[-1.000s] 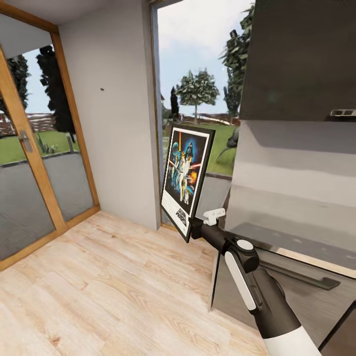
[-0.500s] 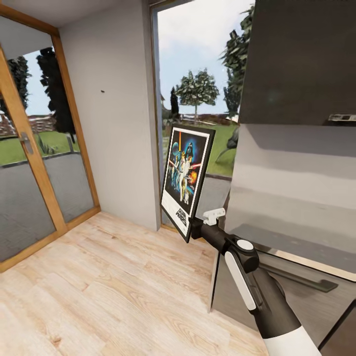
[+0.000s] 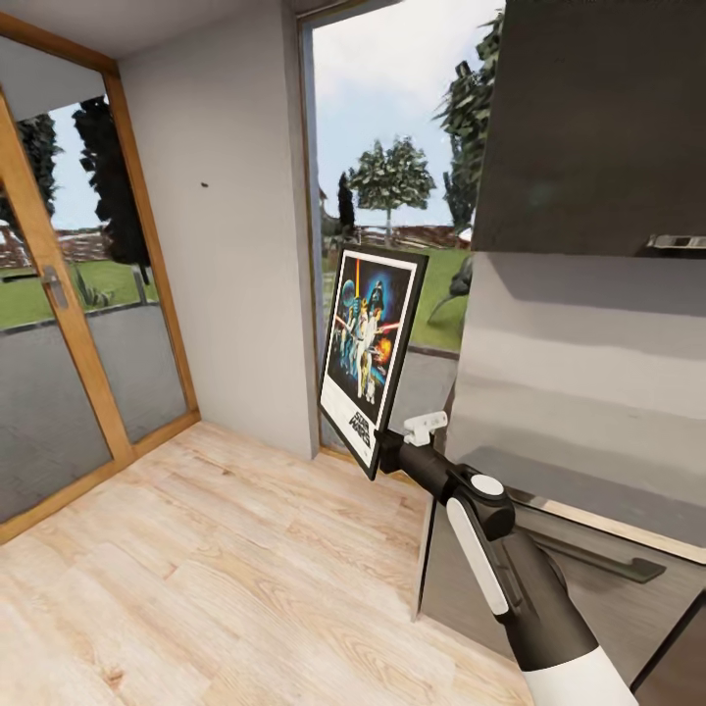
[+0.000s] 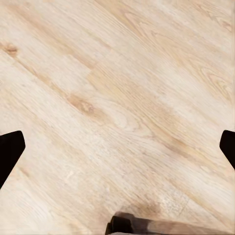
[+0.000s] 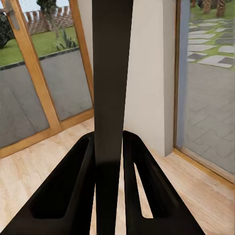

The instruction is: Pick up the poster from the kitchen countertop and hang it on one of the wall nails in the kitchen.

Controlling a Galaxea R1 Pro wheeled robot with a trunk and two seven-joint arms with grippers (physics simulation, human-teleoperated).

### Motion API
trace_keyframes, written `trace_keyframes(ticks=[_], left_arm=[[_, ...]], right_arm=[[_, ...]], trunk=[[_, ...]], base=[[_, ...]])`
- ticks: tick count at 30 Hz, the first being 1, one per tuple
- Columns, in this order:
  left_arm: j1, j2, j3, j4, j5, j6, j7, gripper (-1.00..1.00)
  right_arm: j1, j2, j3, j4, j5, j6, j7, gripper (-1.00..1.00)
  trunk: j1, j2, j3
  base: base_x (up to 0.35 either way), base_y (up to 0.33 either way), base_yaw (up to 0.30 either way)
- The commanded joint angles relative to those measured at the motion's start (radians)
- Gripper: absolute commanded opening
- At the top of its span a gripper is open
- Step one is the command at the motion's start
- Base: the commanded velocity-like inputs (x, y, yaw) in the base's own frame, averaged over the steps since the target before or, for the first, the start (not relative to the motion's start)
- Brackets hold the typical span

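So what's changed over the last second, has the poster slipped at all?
No slip that I can see. The right tool is clamped on the poster at its lower corner, upright as before. The view drifted slightly: the door handle and cabinet handle sit a little lower in the picture, which points to camera motion. The wall nail is unreached, off to the poster's left.

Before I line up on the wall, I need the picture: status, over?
Right gripper shut on poster, held upright by its lower corner. Left gripper open over floor. Nail up-left on grey wall, nothing between.
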Motion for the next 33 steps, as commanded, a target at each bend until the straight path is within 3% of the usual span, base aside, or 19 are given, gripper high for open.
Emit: trace_keyframes(ticks=[1, 10, 18, 33], left_arm=[[0.0, 0.0, 0.002, -0.01, 0.007, 0.005, -0.006, 1.0], [0.0, 0.0, 0.001, -0.054, 0.007, 0.009, -0.009, 1.0], [0.0, 0.001, 0.003, -0.021, 0.006, 0.006, -0.087, 1.0], [0.0, 0.001, 0.006, -0.017, 0.006, 0.003, -0.102, 1.0]], right_arm=[[-0.001, 0.0, -0.001, -0.001, -0.007, 0.006, 0.003, -1.0], [-0.001, -0.003, -0.001, -0.002, -0.007, 0.007, 0.003, -1.0], [-0.001, -0.004, -0.001, -0.003, -0.007, 0.008, 0.003, -1.0], [0.0, -0.004, 0.0, -0.003, -0.007, 0.008, 0.003, -1.0]], trunk=[[-0.004, 0.006, 0.002], [-0.038, 0.069, 0.03], [-0.069, 0.125, 0.055], [-0.126, 0.23, 0.102]], base=[[0.0, 0.0, 0.0], [0.0, 0.0, 0.0], [0.0, 0.0, 0.0], [0.0, 0.0, 0.0]])
